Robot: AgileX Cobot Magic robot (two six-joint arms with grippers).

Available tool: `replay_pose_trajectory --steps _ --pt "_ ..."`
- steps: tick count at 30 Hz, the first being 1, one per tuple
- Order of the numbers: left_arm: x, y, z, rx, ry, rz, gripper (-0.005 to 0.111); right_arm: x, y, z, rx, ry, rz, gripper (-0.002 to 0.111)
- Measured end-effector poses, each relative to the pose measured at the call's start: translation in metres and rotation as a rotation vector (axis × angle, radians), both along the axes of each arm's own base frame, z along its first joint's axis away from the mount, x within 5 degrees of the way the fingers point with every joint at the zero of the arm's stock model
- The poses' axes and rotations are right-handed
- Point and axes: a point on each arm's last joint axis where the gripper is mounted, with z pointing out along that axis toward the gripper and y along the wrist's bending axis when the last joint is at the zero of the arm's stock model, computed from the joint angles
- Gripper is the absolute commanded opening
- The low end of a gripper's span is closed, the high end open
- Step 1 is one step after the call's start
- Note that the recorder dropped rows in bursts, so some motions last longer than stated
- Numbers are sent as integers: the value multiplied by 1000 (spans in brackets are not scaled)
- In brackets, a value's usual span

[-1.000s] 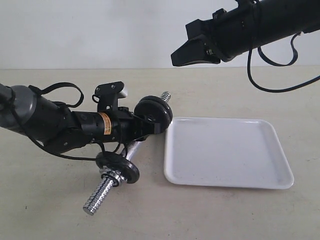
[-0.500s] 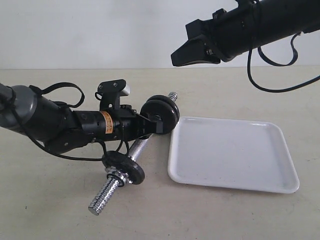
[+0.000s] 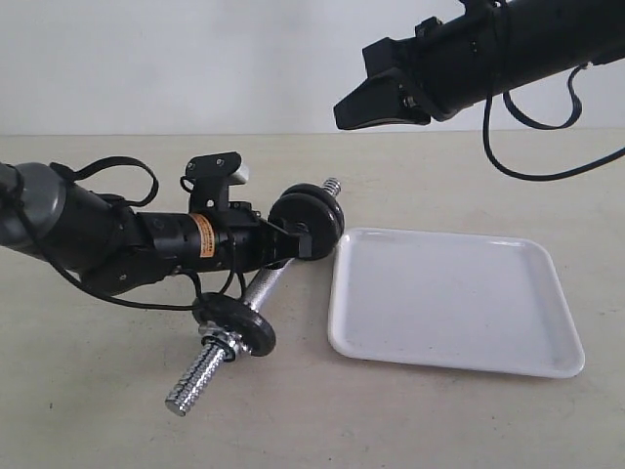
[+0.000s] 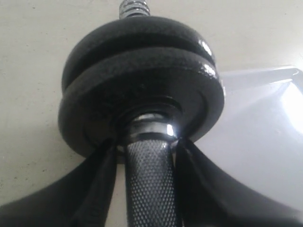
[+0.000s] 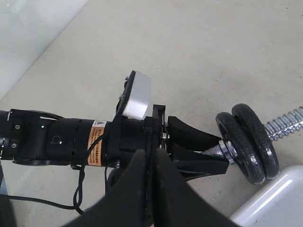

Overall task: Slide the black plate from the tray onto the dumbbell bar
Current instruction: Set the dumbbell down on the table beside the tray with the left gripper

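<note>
Black iron, the black plate (image 3: 328, 215) sits on the far end of the dumbbell bar (image 3: 259, 288), against a second disc (image 3: 296, 233), just left of the tray (image 3: 449, 293). The left pincer (image 3: 283, 244) is part open around the knurled middle. The right pincer (image 5: 150, 156), fingers pressed together, hangs high above the table (image 3: 98, 410).

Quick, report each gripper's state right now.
Left gripper: part open around the dumbbell bar.
Right gripper: closed, holding nothing.
</note>
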Motion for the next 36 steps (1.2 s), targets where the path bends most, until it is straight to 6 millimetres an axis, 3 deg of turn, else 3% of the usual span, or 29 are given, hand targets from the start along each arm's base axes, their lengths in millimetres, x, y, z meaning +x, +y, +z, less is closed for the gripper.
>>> replay_pose_trajectory --steps 11,17,29,36 --pt "1 1 0 0 -6 -3 37 0 0 0 0 0 0 0" --pt "1 -2 4 -40 -29 -20 53 0 0 0 0 0 0 0" --pt "1 -2 5 -65 -9 -6 53 0 0 0 0 0 0 0" --pt "1 0 37 -69 -67 2 53 0 0 0 0 -1 -2 0"
